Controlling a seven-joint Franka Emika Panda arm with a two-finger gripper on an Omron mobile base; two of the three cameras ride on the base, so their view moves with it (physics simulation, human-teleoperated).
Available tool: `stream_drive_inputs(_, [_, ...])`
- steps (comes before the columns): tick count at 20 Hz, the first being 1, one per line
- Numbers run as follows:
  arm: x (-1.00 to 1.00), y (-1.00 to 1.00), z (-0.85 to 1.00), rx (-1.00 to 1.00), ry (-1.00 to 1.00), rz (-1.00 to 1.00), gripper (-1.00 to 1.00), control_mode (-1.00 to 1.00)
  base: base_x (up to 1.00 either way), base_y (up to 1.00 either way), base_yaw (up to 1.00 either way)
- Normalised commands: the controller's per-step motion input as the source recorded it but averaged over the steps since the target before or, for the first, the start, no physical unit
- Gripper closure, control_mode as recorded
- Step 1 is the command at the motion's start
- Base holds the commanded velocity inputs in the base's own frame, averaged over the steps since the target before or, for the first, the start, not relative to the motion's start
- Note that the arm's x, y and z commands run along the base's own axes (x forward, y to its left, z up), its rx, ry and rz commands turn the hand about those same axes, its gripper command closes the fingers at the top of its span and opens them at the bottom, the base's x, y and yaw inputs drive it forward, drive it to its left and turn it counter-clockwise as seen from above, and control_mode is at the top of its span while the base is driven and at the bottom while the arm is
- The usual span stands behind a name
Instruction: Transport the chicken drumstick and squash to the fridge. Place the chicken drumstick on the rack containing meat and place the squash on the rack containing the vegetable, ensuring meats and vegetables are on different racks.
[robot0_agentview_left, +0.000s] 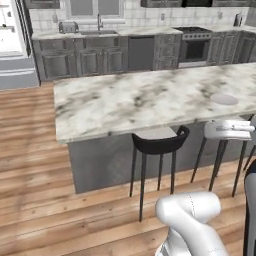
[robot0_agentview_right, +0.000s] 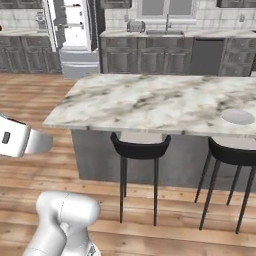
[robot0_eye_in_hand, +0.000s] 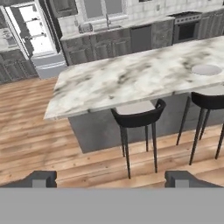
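While its two dark fingertips (robot0_eye_in_hand: 40, 179) stand wide apart at the bottom of the hand view, the pincer (robot0_eye_in_hand: 111, 180) is released, holding and touching nothing, raised above the wooden floor (robot0_eye_in_hand: 30, 131) on the near side of the island.

Far off at the left stands the fridge (robot0_eye_in_hand: 33, 37), its door open and its white interior showing, with pale shelves and a white drawer below; it is too small to tell what lies on the racks. In the right base view the fridge (robot0_agentview_right: 75, 35) sits at the far left beside the dark cabinets (robot0_agentview_right: 145, 57).

Between the pincer and the far wall lies the island surface (robot0_eye_in_hand: 140, 76), marbled white and grey, running wide from left to right. A pale round plate (robot0_eye_in_hand: 206, 69) rests on it towards the right end. Two black stools (robot0_eye_in_hand: 138, 120) stand tucked against the near side of the island, one about the middle and another further right (robot0_eye_in_hand: 209, 101).

Along the far wall run the sink with its tap (robot0_agentview_left: 99, 27), a toaster (robot0_agentview_left: 67, 26), a dishwasher (robot0_agentview_left: 141, 52) and a stove (robot0_agentview_left: 195, 46) to the right.

Left of the island's left edge, bare wooden floor reaches back to the fridge, with nothing standing on it.
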Motion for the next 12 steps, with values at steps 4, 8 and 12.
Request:
stream_drive_inputs(4, [0.0,0.0,0.0,0.0,0.0,0.0,-1.0,1.0,0.0,-1.0,0.17])
stream_drive_inputs(8, [0.0,0.0,0.0,0.0,0.0,0.0,-1.0,1.0,0.0,-1.0,0.3])
stream_drive_inputs(12, [0.0,0.0,0.0,0.0,0.0,0.0,-1.0,1.0,0.0,-1.0,0.39])
